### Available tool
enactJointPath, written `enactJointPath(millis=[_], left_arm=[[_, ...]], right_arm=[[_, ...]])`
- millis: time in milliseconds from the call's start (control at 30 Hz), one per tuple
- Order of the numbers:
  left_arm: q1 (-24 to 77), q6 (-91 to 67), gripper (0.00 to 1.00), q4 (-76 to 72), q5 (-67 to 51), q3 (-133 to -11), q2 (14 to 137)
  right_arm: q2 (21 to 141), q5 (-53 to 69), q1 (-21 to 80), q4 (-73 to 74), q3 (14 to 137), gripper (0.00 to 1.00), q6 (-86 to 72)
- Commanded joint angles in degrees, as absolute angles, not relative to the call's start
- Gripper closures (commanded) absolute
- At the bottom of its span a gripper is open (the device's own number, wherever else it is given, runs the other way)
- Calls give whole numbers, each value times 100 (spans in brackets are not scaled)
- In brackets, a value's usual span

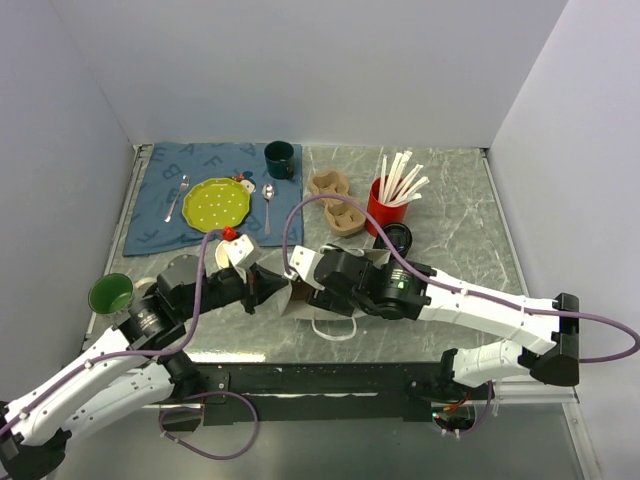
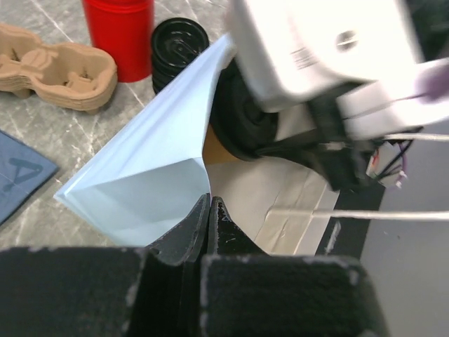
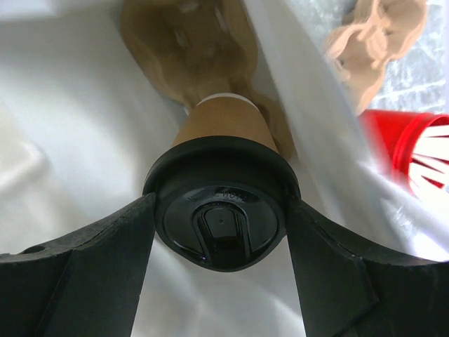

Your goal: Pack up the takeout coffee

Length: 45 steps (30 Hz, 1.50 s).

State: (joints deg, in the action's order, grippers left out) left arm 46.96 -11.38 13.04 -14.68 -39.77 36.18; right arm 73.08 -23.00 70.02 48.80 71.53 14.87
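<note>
The takeout coffee (image 3: 223,133) is a brown paper cup with a black lid (image 3: 221,217). My right gripper (image 3: 219,235) is shut on it, one finger on each side of the lid, and holds it inside the white paper bag (image 3: 63,119). A brown cardboard cup carrier (image 3: 186,38) lies in the bag just beyond the cup. My left gripper (image 2: 209,205) is shut on the bag's edge (image 2: 151,165) and holds the mouth open. In the top view both grippers meet at the bag (image 1: 336,322), left (image 1: 262,290) and right (image 1: 305,285); the cup is mostly hidden there.
Behind the bag stand a red cup of straws (image 1: 385,205), a stack of black lids (image 1: 398,236) and cardboard carriers (image 1: 340,215). A dark green mug (image 1: 279,158), a green plate (image 1: 217,203) on a blue cloth (image 1: 158,205) and a green cup (image 1: 111,293) are to the left.
</note>
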Motion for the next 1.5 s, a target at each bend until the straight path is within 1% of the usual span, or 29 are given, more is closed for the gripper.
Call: enactJointPath(millis=[0,200,433,800,1200,1467], left_arm=[[4711,-1011,99,1467,-1828,-4096,3428],[4711,-1002,99,1582,-1978,-4113,3437],[4711,-1081,99,1582,-1881,-4025,3287],[4711,-1090,99,1626,-1854,-4069,3243],[4711,-1011,99,1652,-1995,-3973,3234],[4711,-1020,99,1723,-2012,-4034,3226]], right_arm=[[6970,-2347,6899,4369,6874,61,1678],[6917,-2285,6908,4158,6487,62,1916],[6521,-2189,6917,3639,5915,62,2302],[6574,-2031,6943,3647,5661,62,2768],[6478,-2136,6952,3551,5370,62,3111],[6618,-2609,6943,3305,5414,64,3296]])
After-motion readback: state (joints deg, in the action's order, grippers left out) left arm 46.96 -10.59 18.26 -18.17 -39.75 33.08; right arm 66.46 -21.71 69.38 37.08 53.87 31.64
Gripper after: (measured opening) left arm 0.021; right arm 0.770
